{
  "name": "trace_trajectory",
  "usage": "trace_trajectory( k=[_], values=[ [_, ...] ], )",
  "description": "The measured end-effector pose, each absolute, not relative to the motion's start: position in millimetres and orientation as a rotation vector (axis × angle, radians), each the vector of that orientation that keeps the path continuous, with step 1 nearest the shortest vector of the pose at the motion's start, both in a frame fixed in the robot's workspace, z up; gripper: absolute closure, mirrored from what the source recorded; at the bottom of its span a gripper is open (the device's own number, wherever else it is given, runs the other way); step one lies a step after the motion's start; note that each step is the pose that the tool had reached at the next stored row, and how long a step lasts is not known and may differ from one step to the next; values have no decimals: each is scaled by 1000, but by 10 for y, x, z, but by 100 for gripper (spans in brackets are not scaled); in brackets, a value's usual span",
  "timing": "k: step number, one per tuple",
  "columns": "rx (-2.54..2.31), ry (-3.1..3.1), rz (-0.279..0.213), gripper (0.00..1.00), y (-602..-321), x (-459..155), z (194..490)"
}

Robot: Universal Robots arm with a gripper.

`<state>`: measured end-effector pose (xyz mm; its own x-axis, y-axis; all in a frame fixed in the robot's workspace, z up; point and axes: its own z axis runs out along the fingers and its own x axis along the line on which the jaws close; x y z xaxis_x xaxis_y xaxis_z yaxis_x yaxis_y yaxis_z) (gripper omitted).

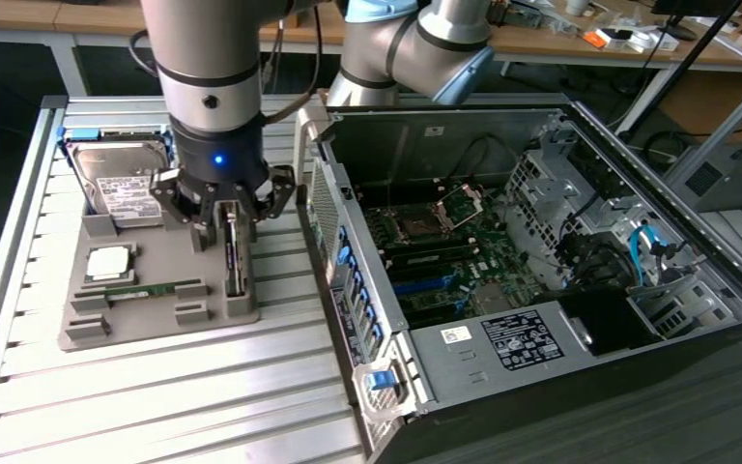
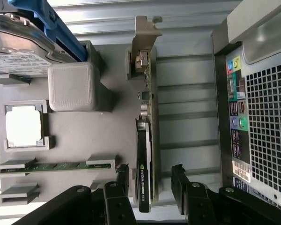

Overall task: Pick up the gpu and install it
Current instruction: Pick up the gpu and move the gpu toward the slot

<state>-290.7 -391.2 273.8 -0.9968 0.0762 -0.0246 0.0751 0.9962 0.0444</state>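
Here, at the exterior view's left, a grey moulded tray (image 1: 152,324) holds the gpu (image 1: 233,259) — a thin dark circuit card on edge (silvery bracket at one end). The black gripper (image 1: 223,217) straddles it, jaws spread, gripping nothing — probably best centred before closing. Rightward, an open black computer case (image 1: 539,290).

My gripper (image 1: 223,230) stands wide over the tray (image 1: 152,324), one finger on each side of the upright gpu (image 1: 233,263), with a gap on both sides. The computer case (image 1: 335,232) rises just beside that slot, so room there is narrow. On the other side stand a gray block (image 2: 72,86) and the hard drive (image 1: 120,186). The slatted table (image 1: 152,406) in front lies open.
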Motion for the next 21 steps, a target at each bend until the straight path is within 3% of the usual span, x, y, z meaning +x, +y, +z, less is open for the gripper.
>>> trace_trajectory(
  k=[6, 21],
  values=[
    [118, 3112, 68, 50, -3746, -2907, 2663],
    [118, 3112, 68, 50, -3710, -2914, 2516]
  ],
)
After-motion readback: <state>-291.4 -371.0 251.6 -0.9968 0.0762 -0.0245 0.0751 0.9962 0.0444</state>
